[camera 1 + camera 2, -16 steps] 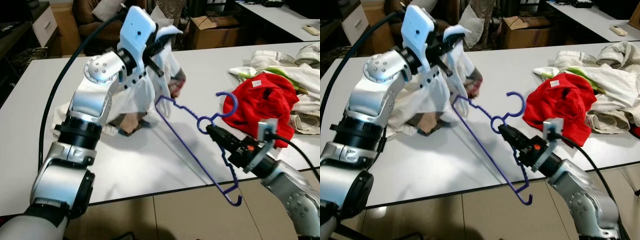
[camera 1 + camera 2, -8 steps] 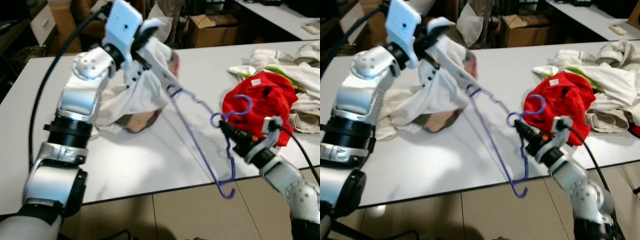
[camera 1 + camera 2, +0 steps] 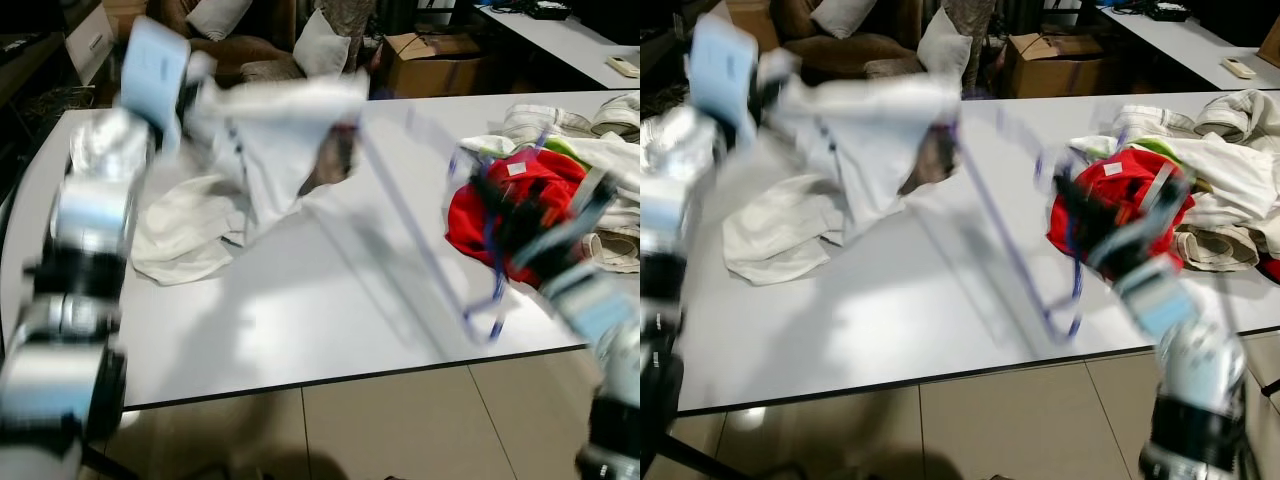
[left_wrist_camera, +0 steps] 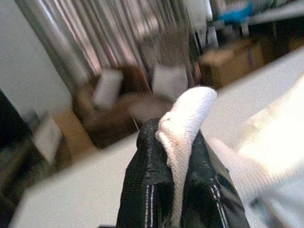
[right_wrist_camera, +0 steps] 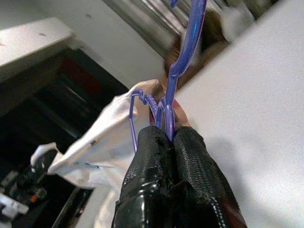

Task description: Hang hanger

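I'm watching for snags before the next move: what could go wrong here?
The left gripper pinches just a fold of the white garment, so the cloth might slip out. The hanger is thin and clamped in the right gripper, so it could twist. Its lower end could catch the table.

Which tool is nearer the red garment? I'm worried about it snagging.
Right. The right tool, gripping the purple hanger, sits just in front of the red garment; the left tool holds white cloth across the table.
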Tool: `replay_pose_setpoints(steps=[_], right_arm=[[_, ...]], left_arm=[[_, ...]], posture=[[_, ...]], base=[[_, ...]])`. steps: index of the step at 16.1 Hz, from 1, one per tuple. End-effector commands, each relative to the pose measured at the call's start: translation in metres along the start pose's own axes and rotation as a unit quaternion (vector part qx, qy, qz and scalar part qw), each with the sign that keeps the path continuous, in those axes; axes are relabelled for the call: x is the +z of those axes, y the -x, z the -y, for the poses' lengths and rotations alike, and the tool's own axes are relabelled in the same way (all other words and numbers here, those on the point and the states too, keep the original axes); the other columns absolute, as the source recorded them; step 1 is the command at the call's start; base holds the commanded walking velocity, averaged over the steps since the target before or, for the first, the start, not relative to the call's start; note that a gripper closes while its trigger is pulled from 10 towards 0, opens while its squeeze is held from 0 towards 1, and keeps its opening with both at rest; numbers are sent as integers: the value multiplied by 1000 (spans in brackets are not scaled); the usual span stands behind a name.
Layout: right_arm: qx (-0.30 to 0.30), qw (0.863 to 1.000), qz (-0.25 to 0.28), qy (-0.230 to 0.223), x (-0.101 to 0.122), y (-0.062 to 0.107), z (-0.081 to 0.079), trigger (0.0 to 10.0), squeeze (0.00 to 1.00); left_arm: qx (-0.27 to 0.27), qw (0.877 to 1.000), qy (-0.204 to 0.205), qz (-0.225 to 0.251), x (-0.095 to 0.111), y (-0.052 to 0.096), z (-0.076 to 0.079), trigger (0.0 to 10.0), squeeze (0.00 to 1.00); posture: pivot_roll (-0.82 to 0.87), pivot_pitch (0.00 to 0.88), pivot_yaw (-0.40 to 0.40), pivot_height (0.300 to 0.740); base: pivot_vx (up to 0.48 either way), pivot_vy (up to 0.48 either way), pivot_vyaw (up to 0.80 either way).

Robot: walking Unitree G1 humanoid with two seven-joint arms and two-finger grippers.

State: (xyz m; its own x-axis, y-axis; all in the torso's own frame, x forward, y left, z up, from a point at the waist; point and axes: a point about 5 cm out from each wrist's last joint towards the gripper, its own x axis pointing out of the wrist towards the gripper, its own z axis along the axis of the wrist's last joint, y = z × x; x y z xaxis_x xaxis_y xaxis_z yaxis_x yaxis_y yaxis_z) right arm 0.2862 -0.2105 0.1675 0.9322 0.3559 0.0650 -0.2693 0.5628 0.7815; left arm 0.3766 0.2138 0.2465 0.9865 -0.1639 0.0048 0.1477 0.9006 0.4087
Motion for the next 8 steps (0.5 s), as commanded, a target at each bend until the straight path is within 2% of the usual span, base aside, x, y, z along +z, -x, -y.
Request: replay_pose_setpoints(steps=[1,2,3,4,5,6,7,8], right_arm=[[-12,1000,17,6,8,2,-1,10000,0],[-15,1000,15,-7,5,1,0,10000,0],[-17,1000,11,-11,2,1,2,10000,0],[-18,1000,8,-10,1,1,3,10000,0],[-19,1000,7,-10,0,1,3,10000,0],[-14,1000,6,-12,-2,1,4,10000,0],[-12,1000,3,-12,-4,0,4,10000,0],[-6,1000,0,-10,-6,0,2,10000,0]], left_arm=[[7,1000,5,11,7,2,-2,0,0],[-10,1000,27,8,0,7,11,1373,0],[-27,998,47,-6,-11,14,24,3373,0],[-30,998,60,-14,-17,18,29,4941,0],[-30,997,68,-17,-18,21,32,6078,0],[-43,993,108,-16,-21,29,40,10000,0],[-51,993,111,-10,-23,34,42,10000,294],[-59,992,110,-7,-26,37,41,10000,1000]], posture=[[-128,0,-27,740],[-124,0,-31,740],[-123,0,-32,740],[-126,0,-35,740],[-126,0,-36,740],[-125,0,-42,740],[-125,0,-42,740],[-125,0,-42,740]], base=[[0,0,0],[0,0,0],[0,0,0],[0,0,0],[0,0,0],[0,0,0],[0,0,0],[0,0,0]])
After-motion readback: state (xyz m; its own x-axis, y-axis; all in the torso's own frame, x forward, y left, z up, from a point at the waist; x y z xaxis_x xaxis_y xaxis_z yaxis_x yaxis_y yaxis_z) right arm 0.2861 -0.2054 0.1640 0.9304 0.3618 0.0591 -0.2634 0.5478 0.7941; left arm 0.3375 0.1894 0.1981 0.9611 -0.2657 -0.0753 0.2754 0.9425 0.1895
